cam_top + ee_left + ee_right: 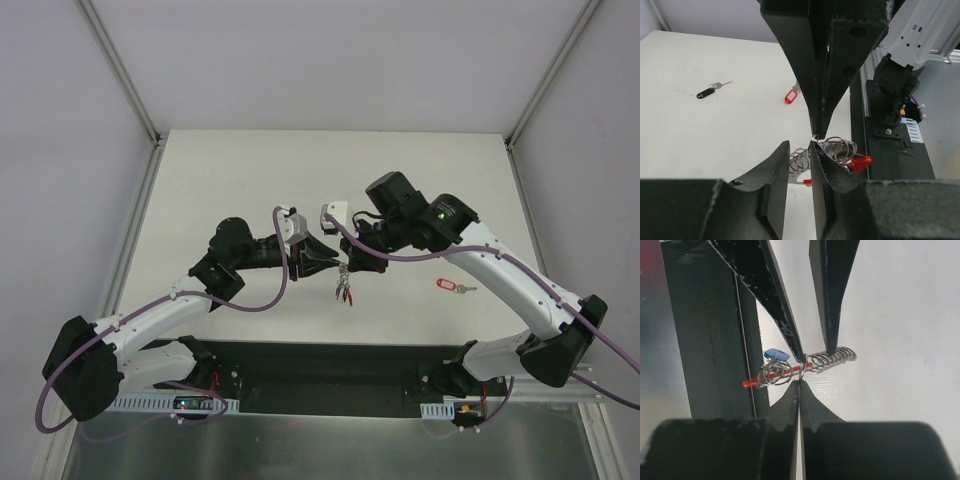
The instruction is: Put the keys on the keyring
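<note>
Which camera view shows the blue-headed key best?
The right wrist view: the blue-headed key shows its blue head above the silver coils of the keyring, close up. In the left wrist view I see no blue among the coils. In the top view the key is too small to make out.

Right claw [799,383] pinched closed, left claw [799,149] slightly parted.

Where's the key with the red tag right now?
The red-tagged key lies free on the table in the top view, right of the dangling keyring and just nearer the bases than the right arm.
</note>
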Tool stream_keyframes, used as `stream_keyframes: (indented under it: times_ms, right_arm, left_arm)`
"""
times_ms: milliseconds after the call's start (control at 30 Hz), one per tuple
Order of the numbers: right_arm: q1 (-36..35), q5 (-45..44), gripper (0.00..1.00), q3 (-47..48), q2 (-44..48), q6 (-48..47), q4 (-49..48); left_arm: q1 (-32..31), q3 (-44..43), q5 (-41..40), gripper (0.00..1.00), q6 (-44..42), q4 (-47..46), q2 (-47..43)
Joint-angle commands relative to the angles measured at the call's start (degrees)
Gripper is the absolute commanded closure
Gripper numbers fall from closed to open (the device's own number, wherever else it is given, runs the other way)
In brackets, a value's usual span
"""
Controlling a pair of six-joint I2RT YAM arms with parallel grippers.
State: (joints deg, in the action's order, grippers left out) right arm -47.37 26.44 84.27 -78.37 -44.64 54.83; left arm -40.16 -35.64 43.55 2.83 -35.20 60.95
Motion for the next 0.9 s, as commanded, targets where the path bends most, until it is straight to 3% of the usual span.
stream_keyframes:
  times_ms: [0,267,567,867]
  right_arm:
    - [-0.3,3.0,0.99,0.0,2.6,-0.4,-2.9]
    - [-0.3,3.4,0.99,-0.2,2.2,0.3,-3.8]
    - [-0.3,4.1,0.98,-1.1,2.5,0.4,-4.4]
    - [-0.1,2.9,0.96,-3.8,4.5,1.8,-7.5]
  left_arm:
    - [-0.4,-2.1,6.1,0.78,1.8,-3.3,1.2]
    - [-0.4,-3.3,8.9,0.8,1.8,-0.9,1.9]
    - [-0.4,-5.5,10.0,1.0,1.7,1.8,3.0]
    - [-0.4,-6.7,8.7,1.0,-0.9,8.5,2.3]
